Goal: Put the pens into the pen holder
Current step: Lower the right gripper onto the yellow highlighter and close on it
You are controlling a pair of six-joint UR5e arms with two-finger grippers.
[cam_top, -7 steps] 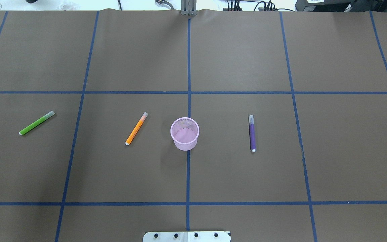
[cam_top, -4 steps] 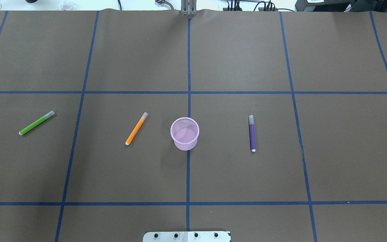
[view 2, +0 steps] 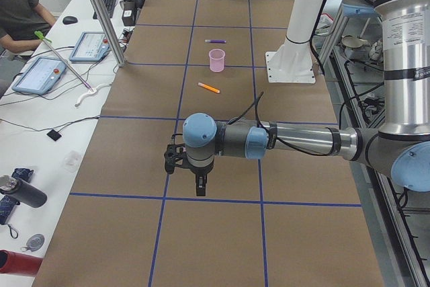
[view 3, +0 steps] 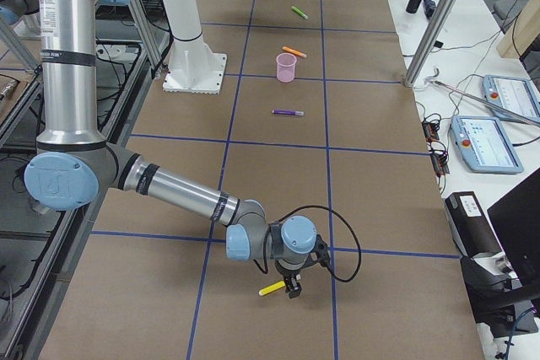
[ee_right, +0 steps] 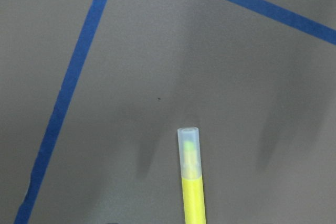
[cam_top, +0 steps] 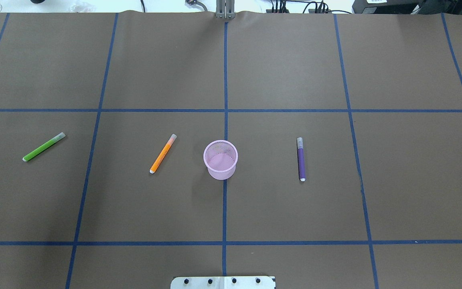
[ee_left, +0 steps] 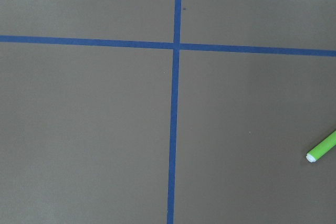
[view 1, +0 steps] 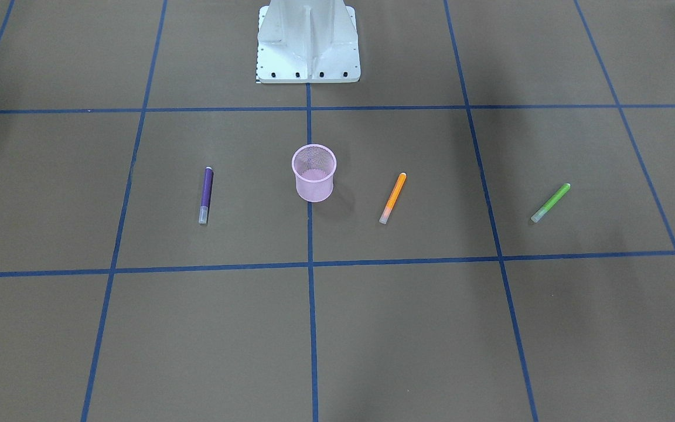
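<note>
- Overhead exterior view: the pink pen holder (cam_top: 220,159) stands empty, so no pen is collected yet and all are left to do.
- Four pens in all: green pen (cam_top: 43,147), orange pen (cam_top: 163,153) and purple pen (cam_top: 301,159) lie on the surface (cam_top: 287,208).
- The yellow pen (view 3: 270,289) sits just beside the right pincer (view 3: 293,290).
- One holder, well apart from both pincers.
- Left pincer (view 2: 199,188) hangs high above the table.
- The right pincer is open; whether the left pincer is open or closed, I cannot tell.
</note>
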